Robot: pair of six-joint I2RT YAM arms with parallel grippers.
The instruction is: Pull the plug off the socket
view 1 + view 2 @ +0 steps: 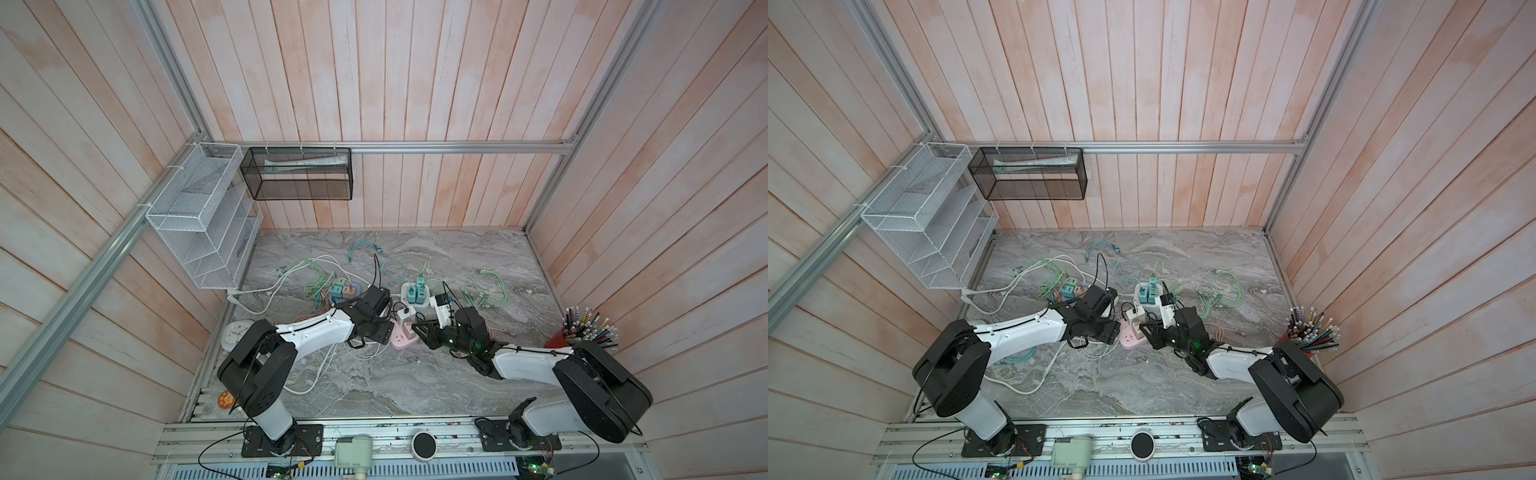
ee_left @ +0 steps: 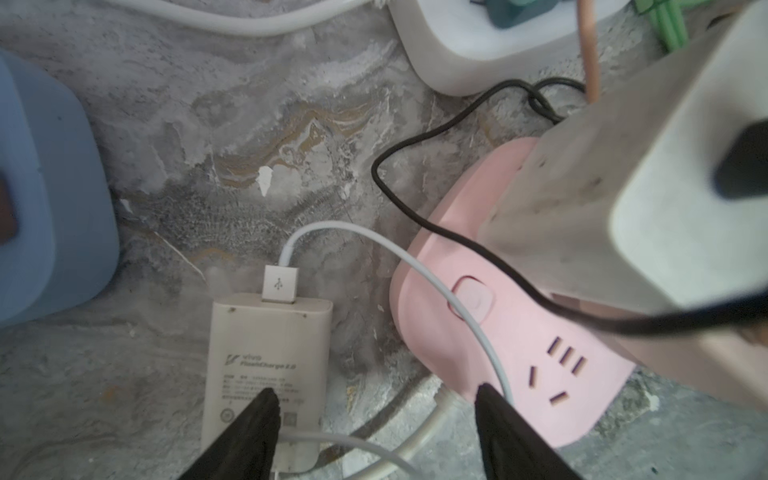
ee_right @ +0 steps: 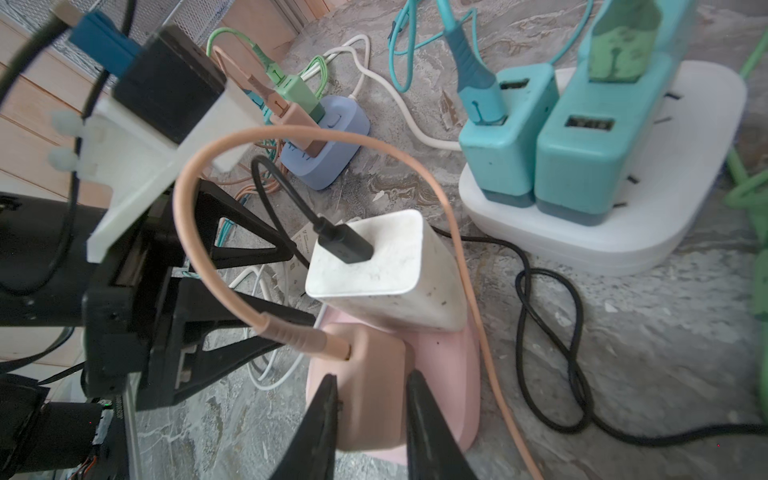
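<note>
The pink socket strip [image 3: 451,365] lies mid-table, also seen in both top views [image 1: 401,340] [image 1: 1133,337]. A tan plug [image 3: 374,399] with a peach cable stands in it, beside an upright white charger [image 3: 386,266]. My right gripper [image 3: 372,374] is open by a narrow gap, with one fingertip at each side of the tan plug; I see no firm squeeze. My left gripper [image 2: 376,390] is wide open and low over the table, between a flat white charger [image 2: 266,353] lying unplugged and the strip's edge [image 2: 540,374]. It holds nothing.
A white strip [image 3: 623,232] with teal chargers stands just behind, and a blue strip [image 3: 328,153] with more plugs is to the left. Black cable [image 3: 548,332], white leads and green cables litter the marble. A pencil cup [image 1: 582,332] stands far right.
</note>
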